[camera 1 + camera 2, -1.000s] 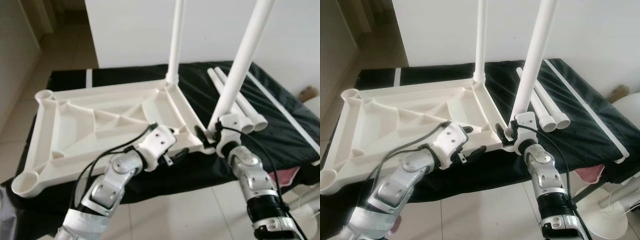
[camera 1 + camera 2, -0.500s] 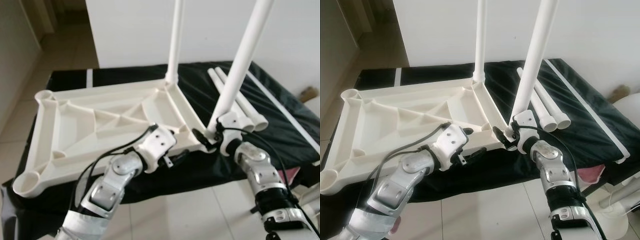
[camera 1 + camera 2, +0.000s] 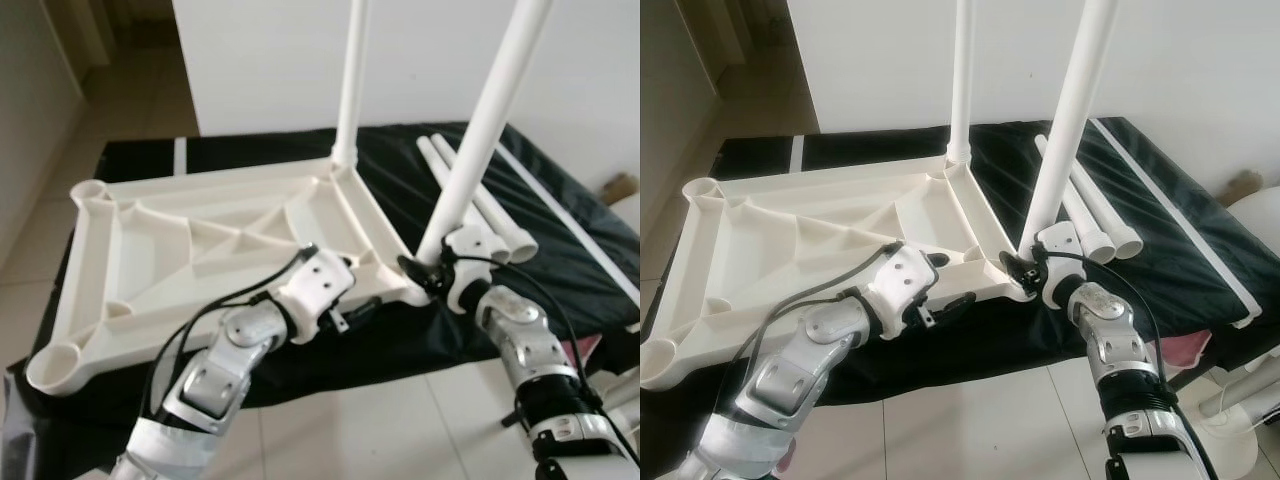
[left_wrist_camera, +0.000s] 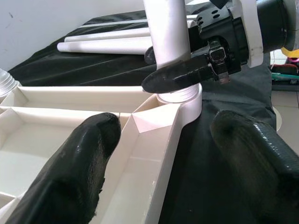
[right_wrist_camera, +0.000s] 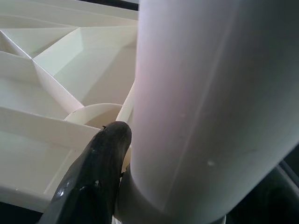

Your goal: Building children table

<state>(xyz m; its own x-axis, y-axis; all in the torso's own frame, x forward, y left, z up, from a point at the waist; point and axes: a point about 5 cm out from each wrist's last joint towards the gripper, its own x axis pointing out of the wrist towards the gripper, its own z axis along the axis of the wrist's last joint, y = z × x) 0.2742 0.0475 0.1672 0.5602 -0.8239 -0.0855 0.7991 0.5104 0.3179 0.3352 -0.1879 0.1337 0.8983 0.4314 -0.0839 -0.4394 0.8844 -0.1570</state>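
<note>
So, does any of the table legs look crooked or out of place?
No. The white plastic leg held by the right end effector stands upright in the near right corner socket of the upturned white tabletop, and the far leg stands upright.

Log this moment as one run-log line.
right gripper: shut on near leg at corner socket | left gripper: open, straddling tabletop rim | far leg: upright | spare legs: on black cloth

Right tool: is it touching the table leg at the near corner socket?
Touching. In the left wrist view, one black finger of the right tool lies against the table leg just above the socket.
</note>
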